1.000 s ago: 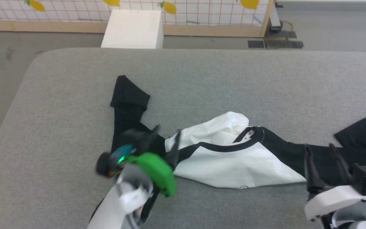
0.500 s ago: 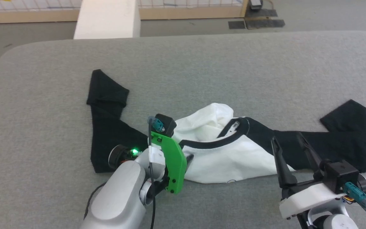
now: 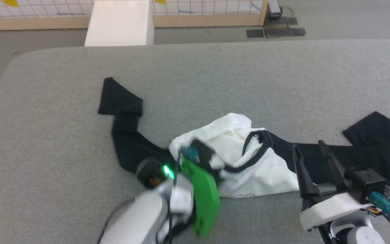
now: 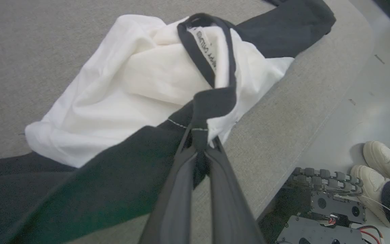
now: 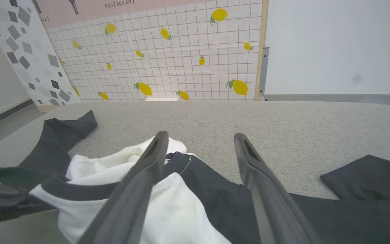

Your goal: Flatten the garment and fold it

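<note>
1. Two grippers: left gripper (image 4: 200,144), right gripper (image 3: 308,145).
2. One garment (image 3: 266,173), lying between both grippers.
3. Two black sleeves: left-hand sleeve (image 3: 124,128) beyond the left gripper, right-hand sleeve (image 3: 371,149) beneath and beyond the right gripper.
4. One white block (image 3: 120,23), far beyond the left gripper.
5. Two pale shoes (image 4: 379,156), right of the left gripper's fingers.

Has shut the left gripper (image 4: 200,145), open before, on the garment (image 3: 266,169) at the black fold beside its neckband (image 4: 215,101); has bunched the white body higher and drawn the left sleeve (image 3: 127,142) rightward.
</note>
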